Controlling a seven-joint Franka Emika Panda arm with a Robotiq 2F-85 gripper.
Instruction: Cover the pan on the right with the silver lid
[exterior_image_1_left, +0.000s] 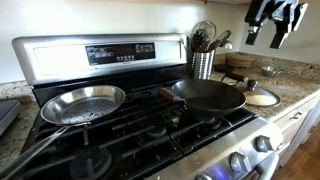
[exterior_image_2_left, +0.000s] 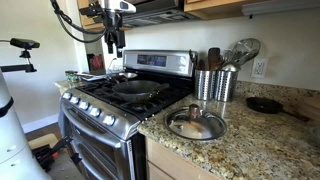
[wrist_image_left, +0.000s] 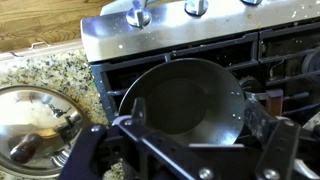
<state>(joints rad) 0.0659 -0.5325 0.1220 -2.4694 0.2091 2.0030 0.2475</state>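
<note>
The dark black pan (exterior_image_1_left: 208, 94) sits on a burner on the stove's counter side; it also shows in an exterior view (exterior_image_2_left: 135, 87) and fills the middle of the wrist view (wrist_image_left: 185, 100). The silver lid (exterior_image_1_left: 262, 97) lies flat on the granite counter beside the stove, seen too in an exterior view (exterior_image_2_left: 196, 123) and at the wrist view's left edge (wrist_image_left: 30, 122). My gripper (exterior_image_2_left: 113, 45) hangs well above the stove, open and empty, over the dark pan (wrist_image_left: 192, 128). It shows at the top edge in an exterior view (exterior_image_1_left: 277, 18).
A shiny silver steel pan (exterior_image_1_left: 85, 102) sits on the stove's other side. Metal utensil holders (exterior_image_2_left: 215, 82) stand on the counter by the wall. The stove's raised control panel (exterior_image_1_left: 110, 52) is at the back. A small dark pan (exterior_image_2_left: 265, 104) lies farther along the counter.
</note>
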